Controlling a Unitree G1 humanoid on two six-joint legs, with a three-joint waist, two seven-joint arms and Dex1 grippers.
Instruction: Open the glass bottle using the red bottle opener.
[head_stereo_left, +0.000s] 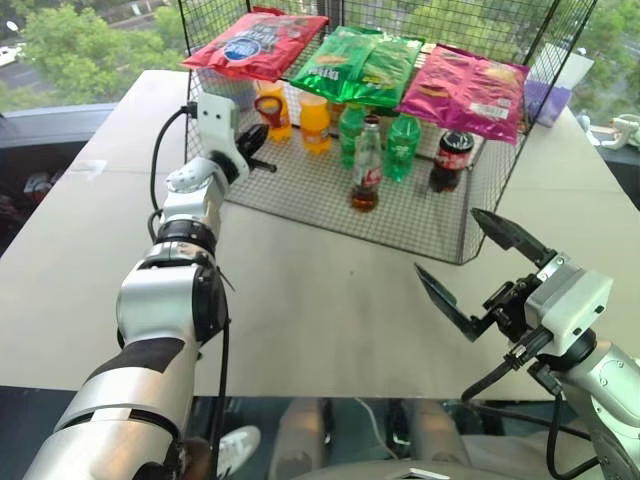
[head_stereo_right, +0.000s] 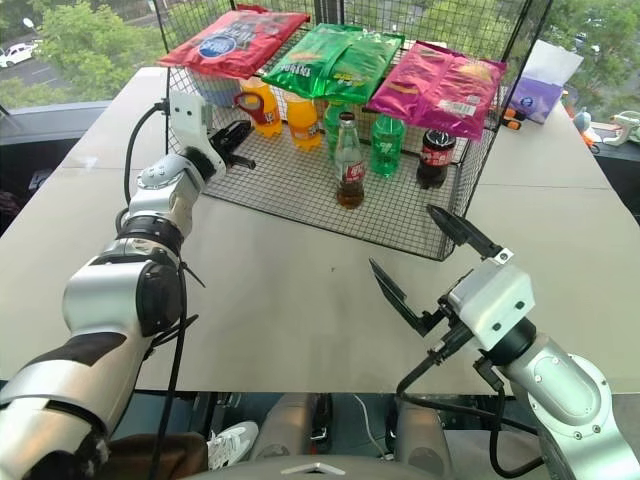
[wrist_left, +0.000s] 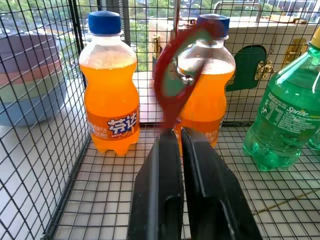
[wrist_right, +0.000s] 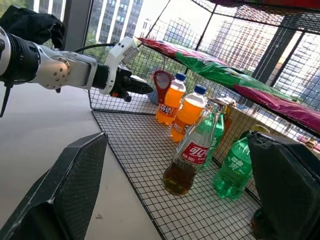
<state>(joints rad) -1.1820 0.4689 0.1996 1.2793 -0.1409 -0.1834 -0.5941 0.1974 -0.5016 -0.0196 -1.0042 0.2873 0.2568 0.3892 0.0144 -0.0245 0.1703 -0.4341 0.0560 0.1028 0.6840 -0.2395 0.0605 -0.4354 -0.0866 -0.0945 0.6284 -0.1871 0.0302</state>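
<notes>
Wire rack (head_stereo_left: 420, 235) at twelve o'clock on table (head_stereo_left: 300, 300), snack bags on top. Glass bottle (head_stereo_left: 366, 170) upright mid-rack, beside green bottles (head_stereo_left: 402, 148), with orange bottles (head_stereo_left: 314, 122) at ten o'clock. Right gripper (head_stereo_left: 468, 268) spread wide, holding nothing, at five o'clock. Left gripper (head_stereo_left: 256, 140) clamped on opener (wrist_left: 176, 80), inside rack's left end.

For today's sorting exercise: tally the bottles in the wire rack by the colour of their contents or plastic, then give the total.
Orange soda bottles: 2
Green plastic bottles: 2
Dark cola bottles: 2, the glass bottle and a plastic bottle
Total: 6
</notes>
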